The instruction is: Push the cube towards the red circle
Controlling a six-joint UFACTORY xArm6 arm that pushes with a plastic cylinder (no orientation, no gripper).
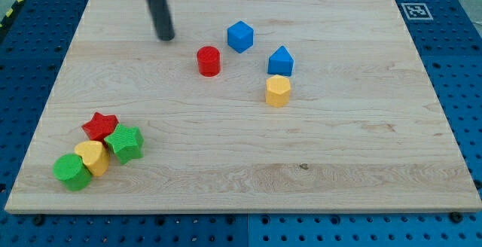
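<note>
A blue cube (239,36) sits near the top middle of the wooden board (339,149). A red circle, a short cylinder (208,61), stands a little below and to the left of it, with a small gap between them. My tip (165,38) is down at the board, to the left of both; it is about level with the cube and up-left of the red circle, touching neither. The dark rod rises from the tip out of the view's top.
A blue triangle block (280,61) and a yellow hexagon block (278,91) sit right of the red circle. At the bottom left cluster a red star (99,125), a green star (125,143), a yellow block (93,157) and a green cylinder (72,172).
</note>
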